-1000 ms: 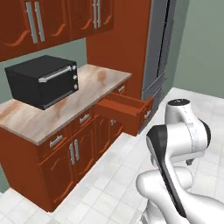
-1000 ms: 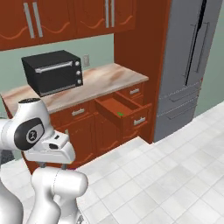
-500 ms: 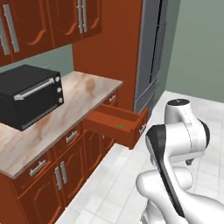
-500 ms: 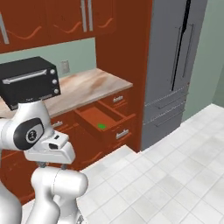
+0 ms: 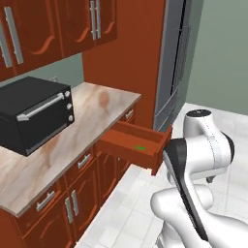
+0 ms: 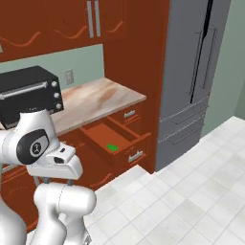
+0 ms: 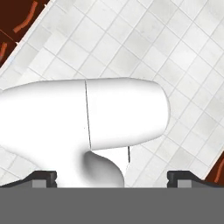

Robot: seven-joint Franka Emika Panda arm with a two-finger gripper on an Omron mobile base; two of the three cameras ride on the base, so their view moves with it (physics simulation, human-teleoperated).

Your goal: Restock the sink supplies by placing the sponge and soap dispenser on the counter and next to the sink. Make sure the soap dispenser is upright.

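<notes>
The sponge lies flat on the floor of an open drawer, toward the drawer's front end and close to its left side wall. In the right base view its visible part appears to run front to back, roughly parallel to the drawer's side wall. In the left base view it shows as a thin green sliver just behind the drawer front, too small there to confirm direction.

The drawer is pulled well out from the cabinets below the counter, at the counter's end nearest the tall cabinet panel.

The gripper points down at the white tiled floor. Its two dark fingertips stand far apart at the bottom corners of the hand view: the jaws are wide open, with nothing between them and nothing touched. It is well apart from the drawer and sponge.

On the counter a black toaster oven sits against the wall, away from the drawer end. Wooden wall cabinets hang above. A grey refrigerator stands beyond the tall panel. The counter surface between oven and panel is marbled beige.
</notes>
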